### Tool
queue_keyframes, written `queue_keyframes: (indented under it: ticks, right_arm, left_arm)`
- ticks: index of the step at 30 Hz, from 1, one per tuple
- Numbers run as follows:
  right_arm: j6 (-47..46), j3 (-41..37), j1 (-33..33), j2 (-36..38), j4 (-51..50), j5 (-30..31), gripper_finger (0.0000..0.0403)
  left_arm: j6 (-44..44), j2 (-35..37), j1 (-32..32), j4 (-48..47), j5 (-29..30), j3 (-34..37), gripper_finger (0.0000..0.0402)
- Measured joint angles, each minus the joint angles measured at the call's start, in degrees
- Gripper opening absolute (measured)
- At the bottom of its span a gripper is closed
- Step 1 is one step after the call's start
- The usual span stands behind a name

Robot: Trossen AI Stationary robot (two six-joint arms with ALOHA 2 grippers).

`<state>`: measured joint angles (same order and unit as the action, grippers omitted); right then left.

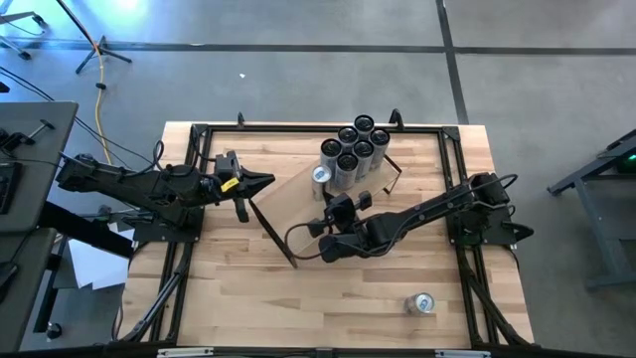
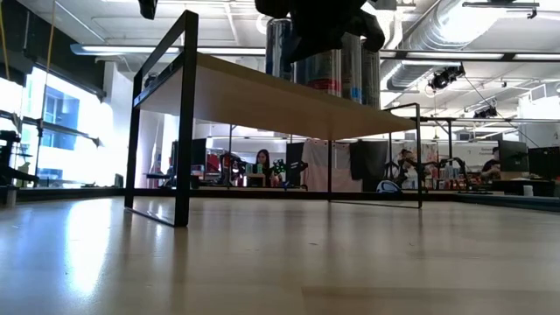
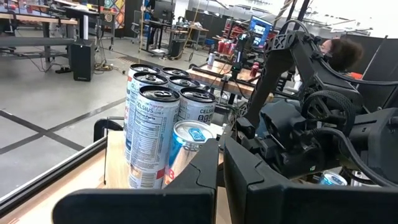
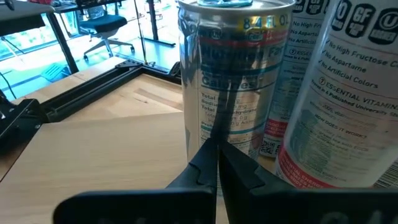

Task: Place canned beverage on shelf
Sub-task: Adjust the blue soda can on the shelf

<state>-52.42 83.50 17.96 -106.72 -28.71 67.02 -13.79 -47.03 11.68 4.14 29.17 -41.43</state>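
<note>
The right gripper [image 1: 341,206] is held above the middle of the table, its two fingers [image 4: 205,165] pressed together with nothing between them. Their tips are pointed at a silver can [image 4: 233,74] that is stood upright on the shelf [image 1: 298,204], just beside a cluster of six taller cans [image 1: 360,149]. On the silver can, "8.4 FL OZ", "Calories", "Total" and "Sodium" can be made out; much of the rest of its print is too distorted to read. On the neighbouring tall can [image 4: 339,93], "No High Fructose", "No Aspartame" and "Essential Vitamin" are printed. In the left wrist view, "CELSIUS" is read on the nearest tall can [image 3: 151,134], above a nutrition panel. All can tops seen are sealed, so their contents cannot be told.

The shelf is seen as a pale board on black brackets, set diagonally across the butcher-block table [image 1: 298,298], with the cans gathered at its far end. One more can [image 1: 422,303] is stood upright on the tabletop near the front right corner, well apart from the shelf.

The left gripper [image 1: 260,180] is held closed and empty near the shelf's left end.
</note>
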Motion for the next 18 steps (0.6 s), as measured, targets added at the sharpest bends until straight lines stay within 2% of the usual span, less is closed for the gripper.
queue_keyframes:
  ticks: [12,18]
  right_arm:
    - [0.0,0.0,-1.0,0.0,0.3,-0.1,0.0]
    - [0.0,0.0,-1.7,0.0,1.0,-2.0,0.0]
  left_arm:
    - [0.0,0.0,0.0,0.0,0.0,0.0,0.0]
    - [0.0,0.0,0.0,0.0,0.0,0.0,0.0]
